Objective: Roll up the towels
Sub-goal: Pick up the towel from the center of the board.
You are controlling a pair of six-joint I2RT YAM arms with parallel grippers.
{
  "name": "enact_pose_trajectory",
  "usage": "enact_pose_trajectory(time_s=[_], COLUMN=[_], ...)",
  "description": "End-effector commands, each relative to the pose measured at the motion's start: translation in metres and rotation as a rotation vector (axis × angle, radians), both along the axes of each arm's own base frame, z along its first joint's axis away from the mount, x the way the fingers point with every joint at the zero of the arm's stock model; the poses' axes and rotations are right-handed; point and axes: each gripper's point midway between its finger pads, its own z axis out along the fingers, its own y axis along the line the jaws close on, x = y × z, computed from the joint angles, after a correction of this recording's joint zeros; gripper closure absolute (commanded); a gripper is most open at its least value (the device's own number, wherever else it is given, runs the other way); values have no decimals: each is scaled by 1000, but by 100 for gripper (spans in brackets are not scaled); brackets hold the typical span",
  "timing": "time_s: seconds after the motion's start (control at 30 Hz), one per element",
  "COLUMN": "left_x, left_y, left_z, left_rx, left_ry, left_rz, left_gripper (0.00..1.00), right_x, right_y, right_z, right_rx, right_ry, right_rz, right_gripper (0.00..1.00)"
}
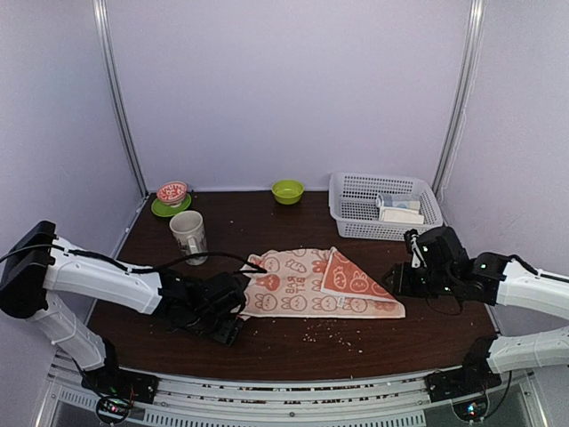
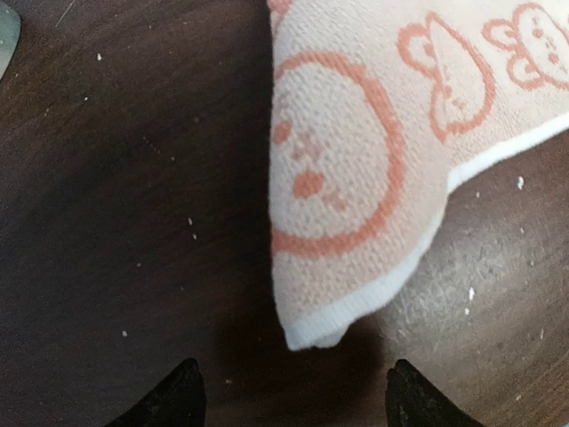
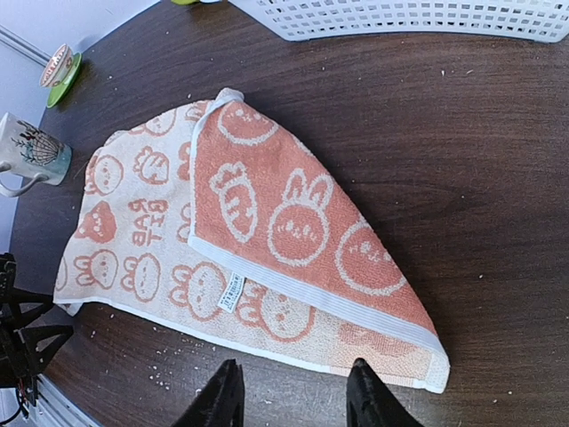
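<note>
Left gripper (image 2: 293,402) stands wide and empty, a corner of the towel (image 2: 356,160) just ahead of its tips. Right gripper (image 3: 293,400) is parted, empty, at the opposite end. The towel lies mid-table (image 1: 267,347), one corner folded over. Its lettering begins "BAR", and its sewn tag (image 3: 229,292) is unreadable.

Towel (image 1: 307,283) cream-orange, bunny print; basket (image 1: 356,200) white; bowl (image 1: 287,190) green.

The dark table (image 1: 427,338) carries a towel (image 1: 311,285), mug (image 1: 188,236), basket (image 1: 356,212), green bowl (image 1: 287,190) and seemingly a saucer (image 1: 163,211).
</note>
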Motion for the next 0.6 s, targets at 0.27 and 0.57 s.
enact_pose_trajectory(time_s=[0.27,0.57], left_x=[16,23], left_y=[-20,-17], left_z=[-18,-6], left_rx=[-124,-114], left_ry=[32,-18], left_rz=[31,35], left_gripper=[57,100], right_x=[-1,-8], right_y=[-4,-10], right_z=[13,-3], right_rx=[7,-41], right_ry=[-48,-1], right_rz=[-1,4], right_gripper=[63,62])
